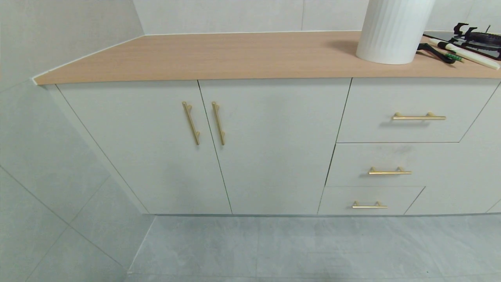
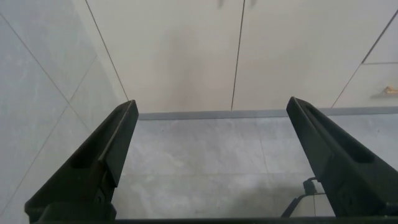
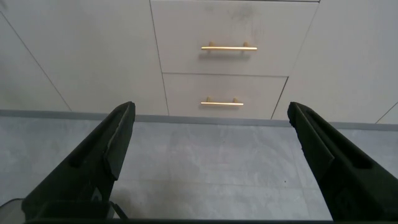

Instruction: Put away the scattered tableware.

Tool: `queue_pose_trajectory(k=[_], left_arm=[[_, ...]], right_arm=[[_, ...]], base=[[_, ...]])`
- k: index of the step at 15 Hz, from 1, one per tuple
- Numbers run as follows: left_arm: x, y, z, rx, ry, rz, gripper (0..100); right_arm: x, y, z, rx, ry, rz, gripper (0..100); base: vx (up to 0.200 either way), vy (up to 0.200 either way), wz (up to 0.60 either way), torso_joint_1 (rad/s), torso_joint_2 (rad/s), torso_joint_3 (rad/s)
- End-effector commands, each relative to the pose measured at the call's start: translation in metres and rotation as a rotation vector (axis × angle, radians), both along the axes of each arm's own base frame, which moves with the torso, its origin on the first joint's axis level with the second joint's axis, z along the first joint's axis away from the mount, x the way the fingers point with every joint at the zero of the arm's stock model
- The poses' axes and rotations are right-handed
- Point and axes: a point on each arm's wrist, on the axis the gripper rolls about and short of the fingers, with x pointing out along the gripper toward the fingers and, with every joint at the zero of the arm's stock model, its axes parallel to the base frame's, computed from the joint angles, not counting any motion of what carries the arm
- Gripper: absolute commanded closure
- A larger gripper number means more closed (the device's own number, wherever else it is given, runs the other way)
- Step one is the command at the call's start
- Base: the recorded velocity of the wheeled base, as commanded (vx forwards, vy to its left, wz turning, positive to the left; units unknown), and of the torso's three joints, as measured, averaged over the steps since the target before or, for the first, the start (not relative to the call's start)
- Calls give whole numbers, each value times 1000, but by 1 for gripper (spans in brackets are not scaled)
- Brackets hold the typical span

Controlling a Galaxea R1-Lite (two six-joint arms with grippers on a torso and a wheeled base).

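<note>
My left gripper (image 2: 211,107) and right gripper (image 3: 211,109) hung spread apart above the floor (image 2: 205,162). The utensils (image 1: 465,53) lay upper right on the counter (image 1: 219,55), beside a white ribbed canister (image 1: 393,31) I might topple reaching.

Table top (image 1: 235,55) looks like wood-grain laminate, matt and smooth. The cupboard doors (image 1: 137,149) ahead of the left gripper (image 2: 211,106) are plain off-white and smooth, with pretty much no shine. Door handles (image 1: 191,123) are metal with a brushed gold finish, and so are the drawer handles (image 3: 229,47) in front of the right gripper (image 3: 211,107). Both grippers' fingers (image 2: 106,155) look like matt black plastic. The floor (image 3: 205,162) below them is grey stone-look tile, matt and a bit mottled. The white pot (image 1: 393,31) on the table is ribbed and matt. Ceramic or plastic, can't tell.
</note>
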Motion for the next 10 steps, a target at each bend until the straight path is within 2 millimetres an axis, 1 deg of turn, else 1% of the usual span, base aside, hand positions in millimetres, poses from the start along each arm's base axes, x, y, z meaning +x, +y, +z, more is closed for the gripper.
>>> queue_pose_trajectory(k=[1, 7, 10], left_arm=[[0, 0, 0, 0, 1, 0, 0], [0, 0, 0, -6, 1, 2, 0], [0, 0, 0, -8, 2, 2, 0]], right_arm=[[0, 0, 0, -1, 3, 1, 0], [0, 0, 0, 1, 3, 1, 0], [0, 0, 0, -1, 3, 1, 0]], base=[[-200, -200, 0, 12, 2, -7], [-200, -200, 0, -1, -1, 5], [0, 0, 0, 0, 0, 0]])
